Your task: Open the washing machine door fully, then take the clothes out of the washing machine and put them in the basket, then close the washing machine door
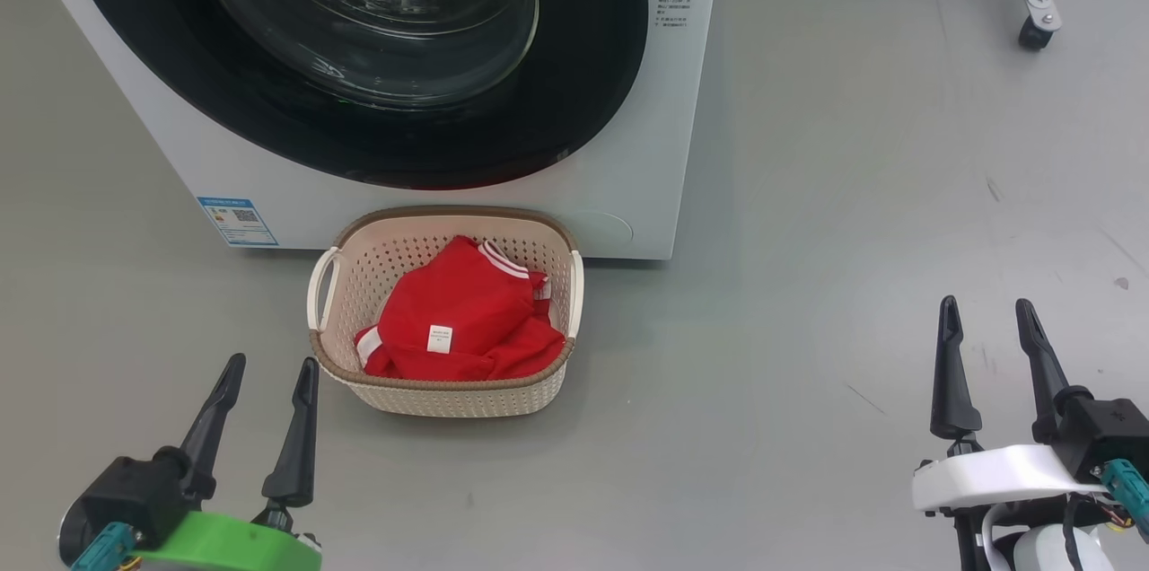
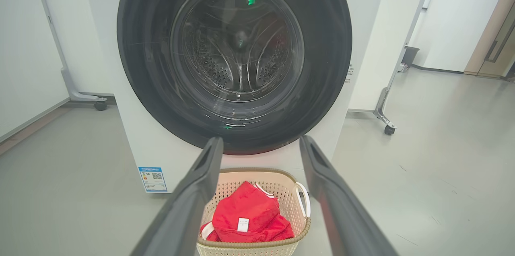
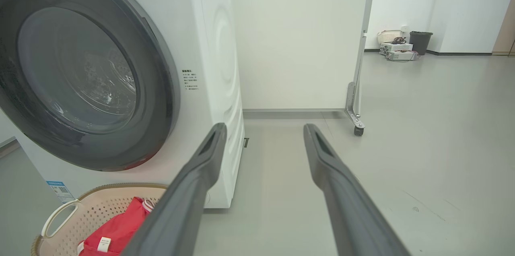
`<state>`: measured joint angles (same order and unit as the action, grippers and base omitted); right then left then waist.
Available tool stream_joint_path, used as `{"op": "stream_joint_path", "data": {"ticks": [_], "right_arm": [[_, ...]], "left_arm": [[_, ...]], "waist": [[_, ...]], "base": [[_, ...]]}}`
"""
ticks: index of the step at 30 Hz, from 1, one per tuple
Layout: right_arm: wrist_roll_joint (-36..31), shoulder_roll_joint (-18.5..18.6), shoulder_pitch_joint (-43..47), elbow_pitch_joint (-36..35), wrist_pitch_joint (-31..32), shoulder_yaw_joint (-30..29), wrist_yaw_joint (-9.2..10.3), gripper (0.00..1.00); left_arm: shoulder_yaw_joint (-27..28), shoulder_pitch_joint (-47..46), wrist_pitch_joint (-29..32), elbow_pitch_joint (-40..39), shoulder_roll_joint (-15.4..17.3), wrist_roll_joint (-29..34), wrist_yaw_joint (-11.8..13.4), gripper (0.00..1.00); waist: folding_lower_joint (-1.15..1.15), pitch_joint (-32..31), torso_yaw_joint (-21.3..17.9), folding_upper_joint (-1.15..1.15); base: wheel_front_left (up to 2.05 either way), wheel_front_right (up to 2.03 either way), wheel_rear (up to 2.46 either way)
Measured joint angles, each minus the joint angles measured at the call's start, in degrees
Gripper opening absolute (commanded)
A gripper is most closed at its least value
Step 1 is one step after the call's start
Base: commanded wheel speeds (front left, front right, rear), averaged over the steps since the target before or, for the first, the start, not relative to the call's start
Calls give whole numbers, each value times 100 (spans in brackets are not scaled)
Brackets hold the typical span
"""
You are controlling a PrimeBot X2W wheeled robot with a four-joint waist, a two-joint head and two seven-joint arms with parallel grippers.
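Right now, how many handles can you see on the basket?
2. Left handle on the head view's left side of the basket, right handle on the opposite side. Nothing suggests more are hidden.

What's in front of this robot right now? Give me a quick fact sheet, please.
Washing machine: white front-loader
Door: shut; no clothes seen through it
Basket: on the floor, just in front of the machine
Clothes: red garment with white trim, lying in the basket
Left gripper: jaws open, empty
Right gripper: jaws open, empty
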<state>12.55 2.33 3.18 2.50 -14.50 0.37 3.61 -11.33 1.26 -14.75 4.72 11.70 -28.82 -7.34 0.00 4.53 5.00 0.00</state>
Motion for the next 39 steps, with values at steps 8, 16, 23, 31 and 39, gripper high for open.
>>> {"op": "stream_joint_path", "data": {"ticks": [8, 16, 23, 31, 39], "right_arm": [[0, -1, 10, -1, 0, -7, 0, 100], [1, -2, 10, -2, 0, -4, 0, 100], [0, -2, 10, -2, 0, -7, -2, 100], [1, -3, 10, -2, 0, 0, -2, 100], [1, -55, 59, 183, 8, 8, 0, 0]], "left_arm": [[7, 8, 0, -1, -1, -44, 0, 100], [8, 9, 0, -7, 0, -88, 0, 100], [16, 9, 0, -10, 0, -85, 0, 100], [54, 13, 0, -15, 0, -83, 0, 100], [-7, 29, 5, 170, -101, -85, 0, 0]], "waist": [[0, 11, 17, 0], [0, 14, 20, 0], [0, 8, 23, 0], [0, 7, 30, 0], [0, 6, 31, 0]], "base": [[0, 0, 0], [0, 0, 0], [0, 0, 0], [0, 0, 0], [0, 0, 0]]}}
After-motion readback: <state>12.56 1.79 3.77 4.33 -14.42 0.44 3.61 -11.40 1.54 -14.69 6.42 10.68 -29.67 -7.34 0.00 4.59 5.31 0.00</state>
